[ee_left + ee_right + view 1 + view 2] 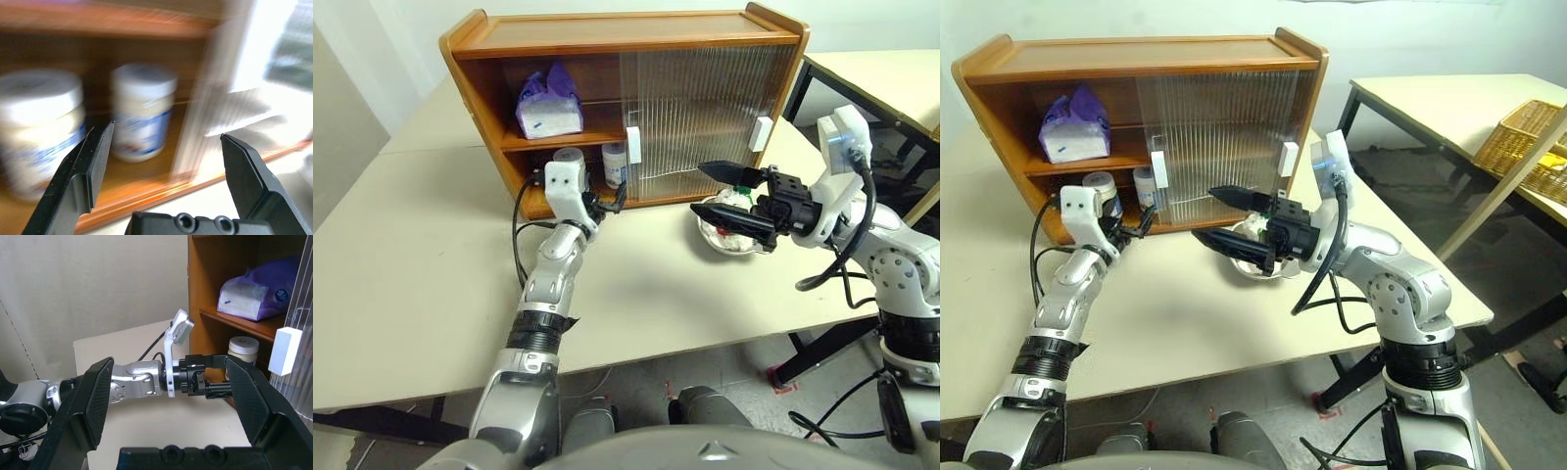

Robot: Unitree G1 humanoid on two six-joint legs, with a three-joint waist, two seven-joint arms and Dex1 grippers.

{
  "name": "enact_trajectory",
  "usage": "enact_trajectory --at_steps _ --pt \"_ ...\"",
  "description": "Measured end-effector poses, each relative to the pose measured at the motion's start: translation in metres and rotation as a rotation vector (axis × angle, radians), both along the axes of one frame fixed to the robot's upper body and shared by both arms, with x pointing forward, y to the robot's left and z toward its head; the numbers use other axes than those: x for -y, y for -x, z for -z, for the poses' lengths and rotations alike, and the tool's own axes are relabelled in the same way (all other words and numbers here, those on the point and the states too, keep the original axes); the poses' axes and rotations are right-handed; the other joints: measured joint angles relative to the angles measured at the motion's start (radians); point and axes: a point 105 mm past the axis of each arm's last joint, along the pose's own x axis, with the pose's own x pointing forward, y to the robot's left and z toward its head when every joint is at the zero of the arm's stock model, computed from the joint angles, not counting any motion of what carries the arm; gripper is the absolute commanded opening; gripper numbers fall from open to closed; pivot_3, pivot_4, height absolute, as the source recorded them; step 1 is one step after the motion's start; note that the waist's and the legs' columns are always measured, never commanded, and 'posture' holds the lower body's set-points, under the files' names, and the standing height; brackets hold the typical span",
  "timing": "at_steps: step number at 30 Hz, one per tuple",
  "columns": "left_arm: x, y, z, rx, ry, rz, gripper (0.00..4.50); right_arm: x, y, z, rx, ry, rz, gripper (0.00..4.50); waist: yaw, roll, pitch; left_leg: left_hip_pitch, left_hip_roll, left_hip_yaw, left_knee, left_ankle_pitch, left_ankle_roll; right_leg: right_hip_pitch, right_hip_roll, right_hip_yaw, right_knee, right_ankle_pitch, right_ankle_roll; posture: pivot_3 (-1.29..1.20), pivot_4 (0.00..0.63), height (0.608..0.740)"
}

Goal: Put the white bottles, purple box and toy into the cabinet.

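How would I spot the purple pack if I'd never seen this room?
Find the brown wooden cabinet on the table. On its upper shelf, in the open left half, lies the purple box, soft and crinkled. The white bottles stand on the shelf below.

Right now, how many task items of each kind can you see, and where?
White bottles: 2, lower cabinet shelf
Purple box: 1, upper shelf
Toy: 1, in the bowl on the table, outside the cabinet
Total: 4
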Motion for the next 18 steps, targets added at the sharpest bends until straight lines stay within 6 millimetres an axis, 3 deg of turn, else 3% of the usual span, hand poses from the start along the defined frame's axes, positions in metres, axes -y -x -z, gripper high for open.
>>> enact_trajectory --at_steps 3,10,15,18 --pt "0.018 0.004 -0.004 -0.013 0.015 0.079 4.34 0.000 -0.001 0.001 -0.006 -0.002 0.004 4.50 0.003 0.000 0.000 0.000 0.000 0.000 0.000 0.000 0.000 0.000 0.000 0.000 0.000 0.000 0.000 -0.16 0.004 0.740" --pt "0.056 0.003 -0.025 0.013 0.041 0.198 2.00 0.000 -0.002 0.001 -0.007 -0.004 0.005 4.50 0.007 0.000 0.000 0.001 0.000 -0.001 0.000 0.000 0.000 0.001 -0.001 0.002 0.000 0.000 0.000 -0.17 0.000 0.740" --pt "0.075 -0.009 -0.036 0.029 0.077 0.171 0.15 0.000 -0.002 0.001 -0.006 -0.002 0.008 4.50 0.007 -0.001 0.001 0.004 0.000 -0.001 0.001 0.000 0.001 0.004 -0.001 0.002 -0.001 0.000 0.000 -0.18 0.000 0.740" --pt "0.083 -0.016 -0.042 0.042 0.097 0.099 0.03 0.000 -0.002 0.001 -0.005 -0.002 0.007 4.50 0.006 -0.001 0.001 0.006 0.000 -0.001 0.001 0.000 0.001 0.007 -0.002 0.003 -0.003 0.000 0.000 -0.18 0.000 0.740"
